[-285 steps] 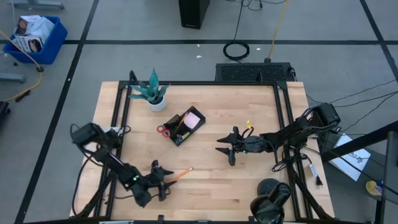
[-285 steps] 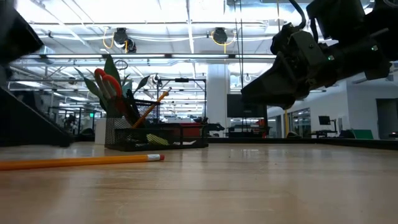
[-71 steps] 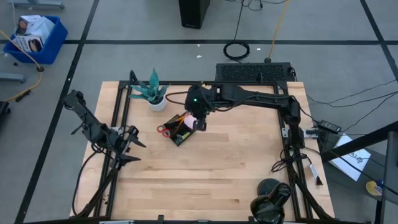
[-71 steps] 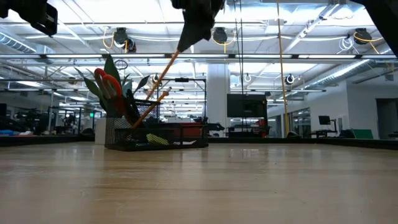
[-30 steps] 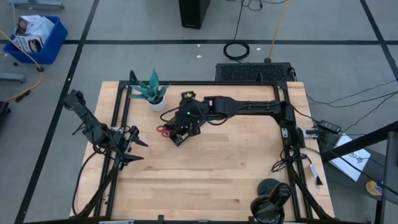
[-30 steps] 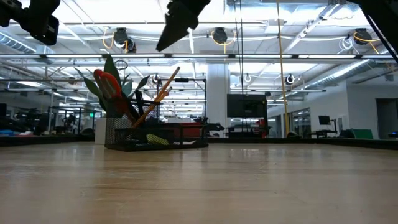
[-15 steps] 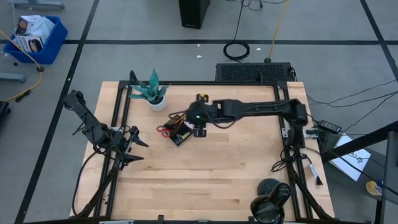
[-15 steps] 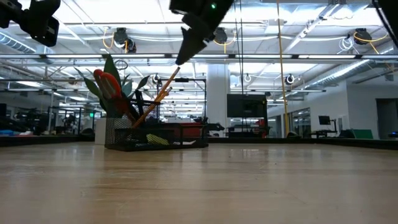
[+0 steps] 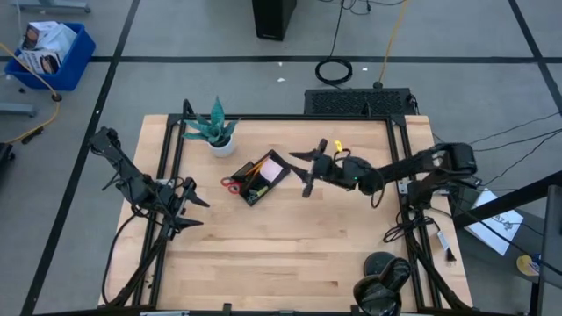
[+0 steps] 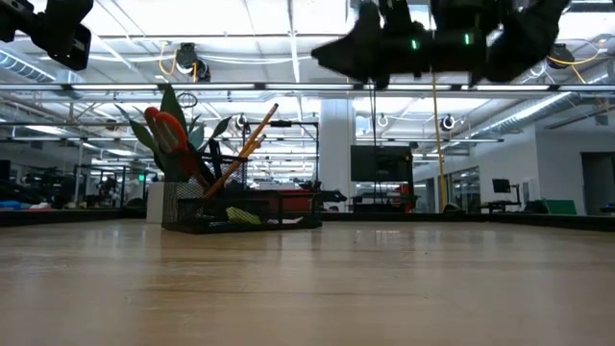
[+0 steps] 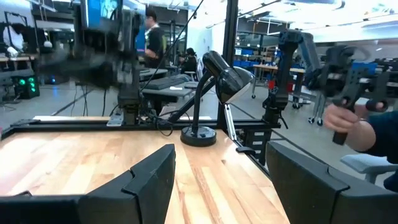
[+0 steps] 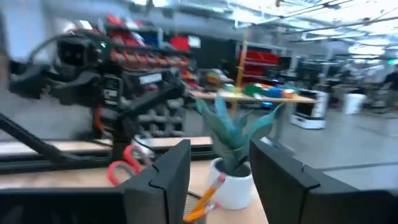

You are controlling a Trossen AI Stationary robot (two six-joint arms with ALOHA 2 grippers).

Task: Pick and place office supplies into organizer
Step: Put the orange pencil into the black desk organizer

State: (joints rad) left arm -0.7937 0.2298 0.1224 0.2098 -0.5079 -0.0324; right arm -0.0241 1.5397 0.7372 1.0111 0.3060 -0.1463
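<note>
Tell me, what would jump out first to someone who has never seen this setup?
Probably the right gripper, hanging open and empty in mid-air just right of the black organizer near the table's middle. The organizer bristles with red-handled scissors and orange pencils leaning out of it, with a pink sticky-note pad at one end. A potted plant stands behind it, and the left gripper waits open near the table's left edge.

Potted green plant (image 9: pixel 216 128) at the wooden table's (image 9: pixel 290 254) far corner, blue bin (image 9: pixel 51 51) on the floor
</note>
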